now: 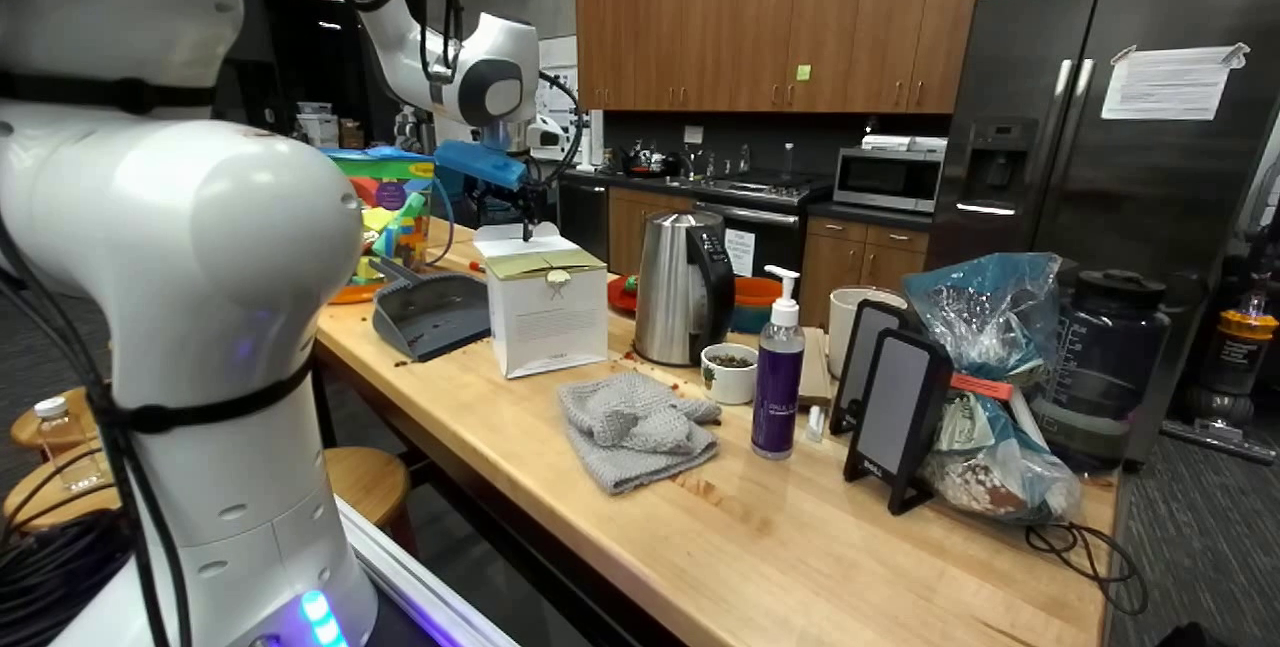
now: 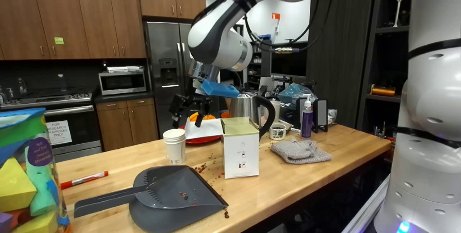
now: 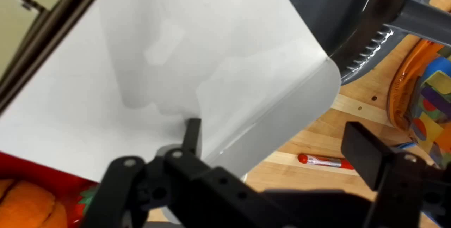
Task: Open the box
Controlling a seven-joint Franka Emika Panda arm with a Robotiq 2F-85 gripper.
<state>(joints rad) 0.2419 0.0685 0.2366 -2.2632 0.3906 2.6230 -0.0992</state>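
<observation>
Your claw [image 3: 273, 129] is spread, its two fingers [image 3: 364, 154] well apart. In the wrist view, one of them reaches in over the white flap [image 3: 158, 80] of the box [image 1: 550, 322], while its mate hangs out past the flap's creased edge, above the counter [image 3: 317, 138]. Whether that nearer fingertip touches the cardboard, you cannot tell.

The box stands upright on the counter, with the gray dustpan [image 2: 162, 215] just beside it and the stainless-steel electric kettle [image 1: 665, 292] near its opposite side. Plain white walls rise to a green-gold top, and the flap juts out sideways from up there, beneath your claw. How far the top itself is opened is hard for you to make out.

In an exterior view, you have a stack of paper cups [image 2: 175, 146] near the flap and a red plate [image 2: 201, 140] behind it. A red marker [image 3: 326, 161] lies near the dustpan's handle. Closer to the kettle, you see a gray knit cloth [image 1: 640, 432] bunched up, a small white cup [image 1: 729, 387] and, next to that, an upright pump bottle [image 1: 776, 392] with a purple label.
</observation>
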